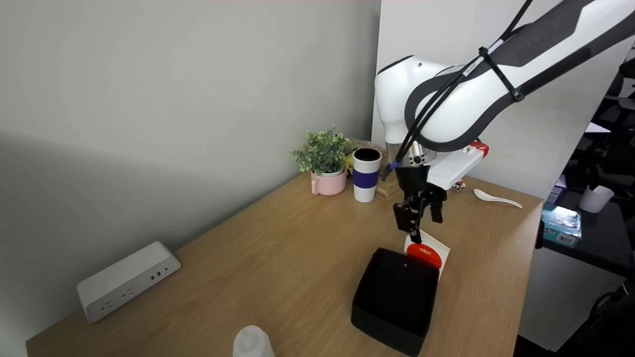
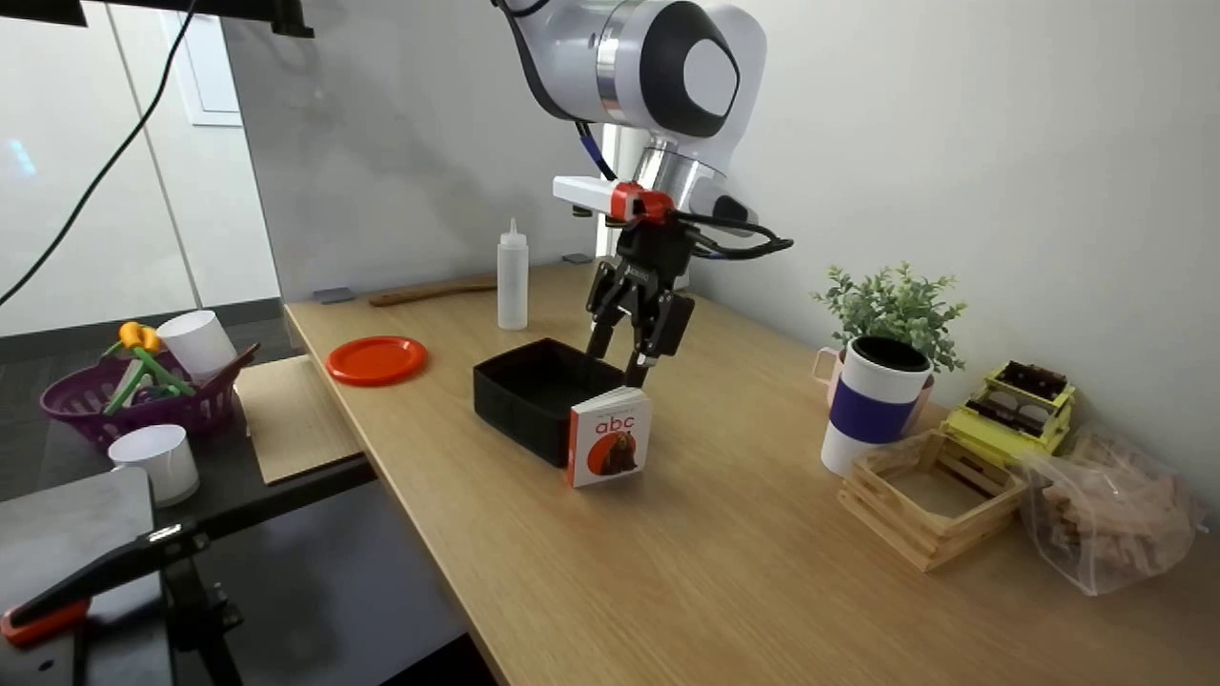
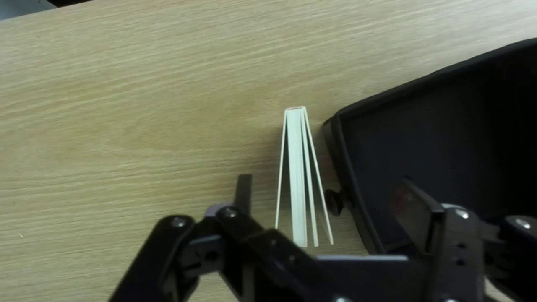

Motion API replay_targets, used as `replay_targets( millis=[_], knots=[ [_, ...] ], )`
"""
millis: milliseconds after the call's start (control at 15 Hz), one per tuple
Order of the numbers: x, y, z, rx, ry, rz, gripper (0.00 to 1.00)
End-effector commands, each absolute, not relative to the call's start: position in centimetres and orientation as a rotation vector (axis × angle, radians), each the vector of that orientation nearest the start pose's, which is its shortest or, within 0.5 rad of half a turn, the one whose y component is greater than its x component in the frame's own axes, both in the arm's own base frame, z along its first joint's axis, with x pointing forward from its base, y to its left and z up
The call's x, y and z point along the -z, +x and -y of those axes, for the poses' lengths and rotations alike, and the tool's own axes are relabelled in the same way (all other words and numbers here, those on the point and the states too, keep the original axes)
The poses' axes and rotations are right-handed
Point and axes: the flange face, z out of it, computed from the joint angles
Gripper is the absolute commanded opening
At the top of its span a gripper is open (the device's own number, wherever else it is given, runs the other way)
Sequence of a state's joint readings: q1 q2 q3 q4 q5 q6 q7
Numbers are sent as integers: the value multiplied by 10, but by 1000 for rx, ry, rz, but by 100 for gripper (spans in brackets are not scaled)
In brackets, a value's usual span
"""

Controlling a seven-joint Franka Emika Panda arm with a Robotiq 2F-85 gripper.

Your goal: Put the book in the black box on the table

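The small white and red-orange book stands upright on its edge, pages slightly fanned, in an exterior view [image 1: 430, 254], in another exterior view [image 2: 610, 443] and in the wrist view [image 3: 297, 176]. It stands close beside the knob end of the black box [image 2: 515, 424]. The box also shows in the wrist view [image 3: 347, 159]. Both rest on the wood-grain table [image 1: 278, 267]. My gripper [image 3: 329, 184] is open and empty above them. In the wrist view the book lies between the fingers, and the right finger overlaps the box. The gripper also shows in an exterior view [image 2: 618, 358].
A white-and-blue cup [image 2: 872, 410], potted plant [image 1: 325, 153], wooden crate [image 2: 915, 495] and plastic bag [image 2: 1110, 514] stand along the wall side. A clear squeeze bottle [image 2: 513, 276] and red plate [image 2: 376, 360] are beyond the box. A white power device [image 1: 126, 280] and spoon [image 1: 496, 199] lie farther off.
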State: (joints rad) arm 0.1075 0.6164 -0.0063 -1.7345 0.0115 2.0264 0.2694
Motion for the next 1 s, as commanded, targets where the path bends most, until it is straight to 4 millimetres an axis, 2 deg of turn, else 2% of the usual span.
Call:
replay_targets(
  millis=[0, 200, 467, 533, 733, 933],
  knots=[
    [-224, 621, -82, -466, -3172, -319, 100],
    [-253, 605, -105, -369, -3205, -433, 100],
    [-296, 587, -121, -219, -3203, -748, 100],
    [-279, 606, -124, -286, -3213, -631, 100],
    [-299, 594, -127, -244, -3203, -725, 100],
    [-296, 592, -123, -251, -3204, -738, 100]
  ],
)
